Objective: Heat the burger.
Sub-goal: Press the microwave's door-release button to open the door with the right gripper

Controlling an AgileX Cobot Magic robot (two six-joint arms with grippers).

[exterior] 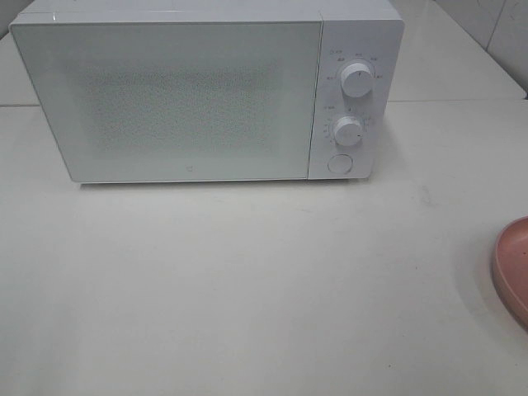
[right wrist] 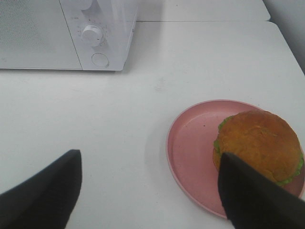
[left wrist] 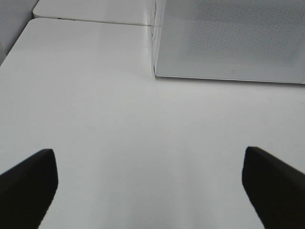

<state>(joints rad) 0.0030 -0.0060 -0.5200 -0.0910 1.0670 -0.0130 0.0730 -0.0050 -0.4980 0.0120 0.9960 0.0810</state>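
the left gripper (left wrist: 148, 157) hangs over bare white table (exterior: 247, 289), fingers spread wide, holding nothing. ahead of it stands a white microwave (exterior: 165, 99) with its door (exterior: 161, 103) closed; on the panel right of the door are 2 knobs (exterior: 357, 79), one above the other, and a round button (exterior: 339, 163) below them. further right, well apart from the microwave, lies a pink plate (exterior: 513, 268). the burger (right wrist: 259, 145) sits on that plate, off-centre. the right gripper (right wrist: 150, 160) hovers beside the plate, spread wide and empty, 1 finger overlapping the burger in its view.
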